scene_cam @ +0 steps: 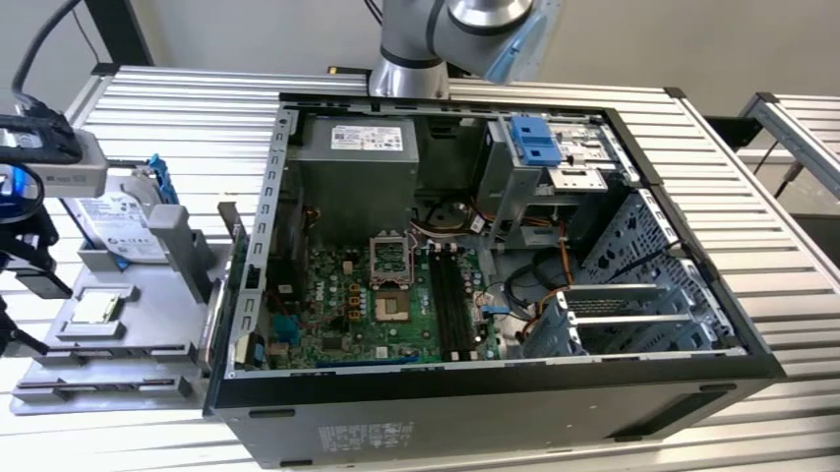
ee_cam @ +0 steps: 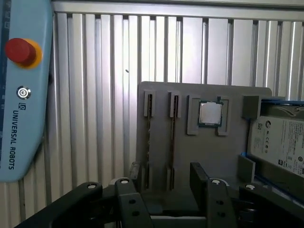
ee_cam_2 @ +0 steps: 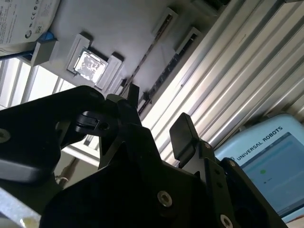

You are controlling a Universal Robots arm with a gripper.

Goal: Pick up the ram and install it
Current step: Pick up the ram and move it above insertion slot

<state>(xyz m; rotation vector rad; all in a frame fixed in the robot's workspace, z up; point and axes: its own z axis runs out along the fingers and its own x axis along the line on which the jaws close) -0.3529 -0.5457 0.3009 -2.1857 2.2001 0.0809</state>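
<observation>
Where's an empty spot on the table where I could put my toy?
Bare table slats lie past the grey tray's far end, beside the computer case. More run along the case's other side, at the exterior view's right. Crowded: the tray, with hard drive and chip, and the case's inside.

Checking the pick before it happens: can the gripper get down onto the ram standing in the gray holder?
Probably yes. In the second wrist view the gripper hangs over the gray holder, jaws open, and the ram stands on edge in its slot with nothing over it.
</observation>
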